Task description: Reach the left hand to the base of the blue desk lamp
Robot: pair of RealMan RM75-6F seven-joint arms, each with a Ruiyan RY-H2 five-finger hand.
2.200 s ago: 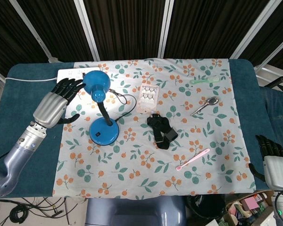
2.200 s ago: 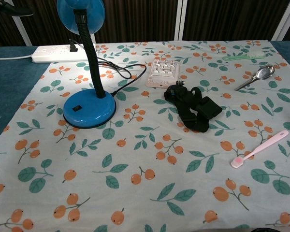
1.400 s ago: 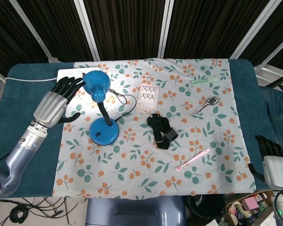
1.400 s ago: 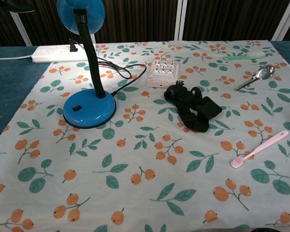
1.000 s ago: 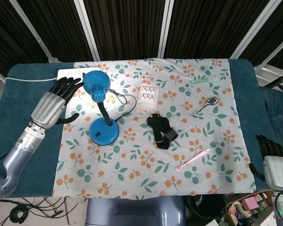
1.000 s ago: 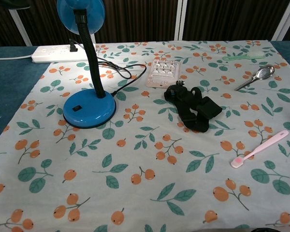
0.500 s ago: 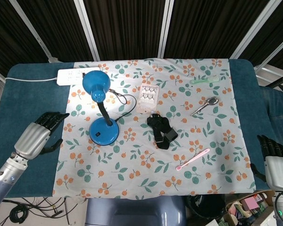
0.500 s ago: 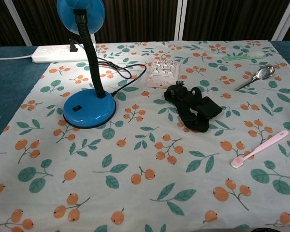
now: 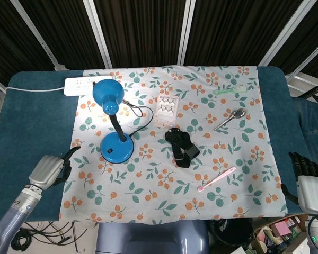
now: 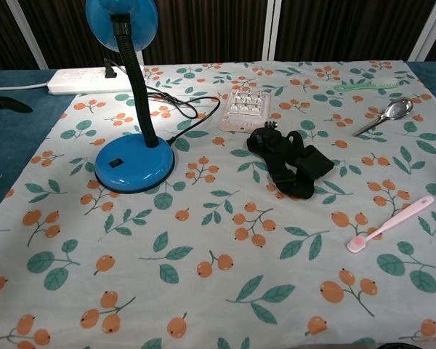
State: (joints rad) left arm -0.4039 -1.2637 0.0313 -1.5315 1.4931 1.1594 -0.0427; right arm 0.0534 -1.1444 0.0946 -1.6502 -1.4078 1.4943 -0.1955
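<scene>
No brand, label or writing can be read on anything here.

The blue lamp [image 9: 113,119] stands on the flowered cloth [image 9: 164,180] toward the desk's [image 9: 26,127] 9 o'clock side, its round base [image 9: 116,147] flat on the cloth and its shade bent back toward 12 o'clock, near the white power strip [image 9: 87,83]. At 3 o'clock from the base lies a black strap [image 9: 182,147]; a clear blister pack [image 9: 166,107] sits at about 1 o'clock from it.

The left hand [image 9: 52,168] is empty with fingers loosely apart, over the blue desk edge at about 8 o'clock from the base and well apart from it. Two seconds ago it hung up beside the lamp's shade; since then it has drawn back toward the desk's near left corner. The right hand [image 9: 309,186] is off the desk's near right corner, unmoved, fingers spread and empty. The pink toothbrush [image 9: 217,179], spoon [image 9: 230,118] and green comb [image 9: 231,90] lie as before.
</scene>
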